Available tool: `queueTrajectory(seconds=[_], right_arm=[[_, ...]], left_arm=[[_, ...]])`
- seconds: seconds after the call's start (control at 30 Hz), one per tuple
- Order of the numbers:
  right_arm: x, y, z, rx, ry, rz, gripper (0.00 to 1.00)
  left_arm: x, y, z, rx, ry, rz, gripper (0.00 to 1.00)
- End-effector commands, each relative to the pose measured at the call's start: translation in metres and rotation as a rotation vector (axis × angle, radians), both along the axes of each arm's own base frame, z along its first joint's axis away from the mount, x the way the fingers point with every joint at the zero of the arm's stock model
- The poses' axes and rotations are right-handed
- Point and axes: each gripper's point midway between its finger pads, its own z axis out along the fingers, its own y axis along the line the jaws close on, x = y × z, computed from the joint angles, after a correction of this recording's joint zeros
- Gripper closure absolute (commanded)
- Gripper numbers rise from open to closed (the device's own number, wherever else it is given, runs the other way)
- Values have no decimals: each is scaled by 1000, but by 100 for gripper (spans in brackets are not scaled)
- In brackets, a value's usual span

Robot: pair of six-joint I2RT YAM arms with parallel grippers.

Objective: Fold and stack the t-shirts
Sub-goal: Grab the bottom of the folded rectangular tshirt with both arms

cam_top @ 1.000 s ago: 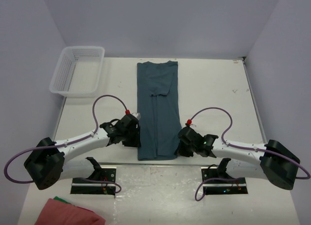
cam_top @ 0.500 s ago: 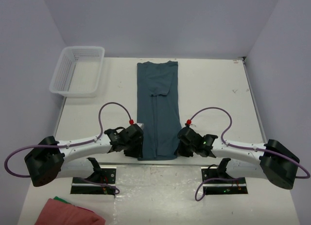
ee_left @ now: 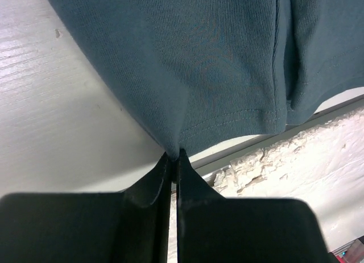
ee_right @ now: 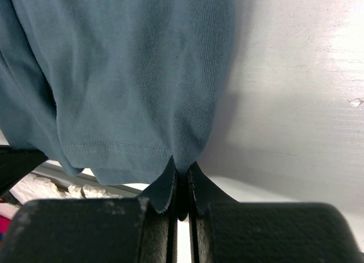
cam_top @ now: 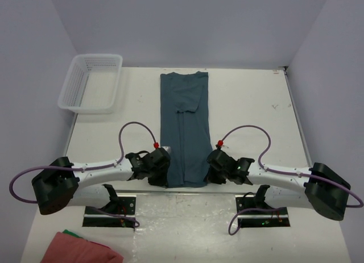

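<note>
A dark teal-blue t-shirt (cam_top: 183,126) lies on the white table as a long narrow strip, folded lengthwise, neck end at the far side. My left gripper (cam_top: 163,176) is shut on the strip's near left corner; in the left wrist view the teal fabric (ee_left: 193,75) runs down into the closed left gripper (ee_left: 176,155). My right gripper (cam_top: 208,173) is shut on the near right corner; the hemmed cloth (ee_right: 131,75) in the right wrist view is pinched in the closed right gripper (ee_right: 182,172).
A white plastic basket (cam_top: 91,83) stands at the table's far left corner. A pink-red cloth with a green edge (cam_top: 79,249) lies off the table at the bottom left. The table's near edge (cam_top: 187,190) runs just in front of the hem, with both arm bases below it.
My left gripper moved toward the near edge along the shirt's left side and closed on the near left corner. The right arm stayed put, still pinching its corner.
</note>
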Motion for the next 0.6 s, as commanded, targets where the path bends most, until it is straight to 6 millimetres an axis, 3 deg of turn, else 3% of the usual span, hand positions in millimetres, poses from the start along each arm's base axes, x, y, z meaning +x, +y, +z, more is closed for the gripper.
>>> queueTrajectory(seconds=[0.0, 0.23, 0.57], right_arm=[[-10, -20, -12, -117, 31, 0, 100], [-18, -21, -1, -178, 11, 46, 100], [-42, -34, 15, -220, 9, 74, 100]], left_arm=[[-6, 11, -12, 38, 11, 19, 100], [-17, 28, 5, 103, -2, 57, 100], [-36, 30, 35, 73, -11, 57, 100]])
